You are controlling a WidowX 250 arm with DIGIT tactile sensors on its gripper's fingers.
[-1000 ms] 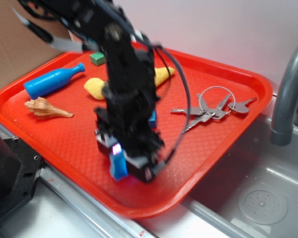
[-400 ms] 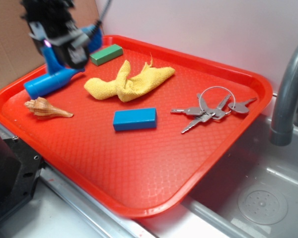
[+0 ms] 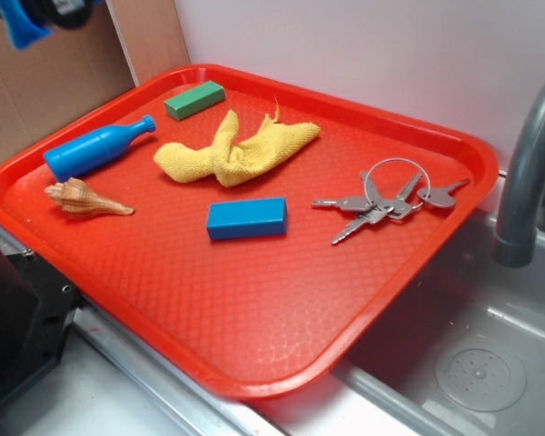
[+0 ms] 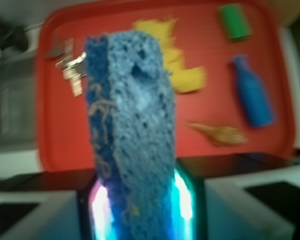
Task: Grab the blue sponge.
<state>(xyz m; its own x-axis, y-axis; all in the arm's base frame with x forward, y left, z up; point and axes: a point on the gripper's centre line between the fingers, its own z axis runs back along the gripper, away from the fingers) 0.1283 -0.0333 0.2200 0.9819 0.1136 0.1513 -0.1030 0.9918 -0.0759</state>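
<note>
Wrist view: the blue sponge [image 4: 132, 135] fills the centre of the frame, standing upright and rising from the bottom edge. Its surface is porous and rough, with a dent near the top. The claw [image 4: 140, 202] is clamped on the sponge's lower end, with glowing pads lit cyan and pink on either side of it. The sponge is held in the air, well above the red tray [image 4: 55, 145], which lies blurred behind it.

Exterior view: only a blue scrap of the sponge [image 3: 18, 25] and a dark bit of the claw [image 3: 59, 11] show at the top left corner, off the tray and in front of the brown cardboard wall [image 3: 64, 91].

On the tray [image 3: 282, 336], none of these items touch:
- green block [image 3: 194, 100] near the far left rim
- blue plastic bottle [image 3: 95, 150] lying on its side, neck pointing toward the green block
- seashell [image 3: 84, 198] just in front of the bottle
- crumpled yellow cloth [image 3: 236, 150] toward the far middle
- smooth blue block [image 3: 246, 218] lying flat near the centre, just in front of the cloth
- ring of silver keys [image 3: 381, 202] to the right

The tray sits on the counter [image 3: 91, 400], with its right corner over a steel sink [image 3: 463, 345]. A grey faucet [image 3: 527, 173] rises at the right edge.
</note>
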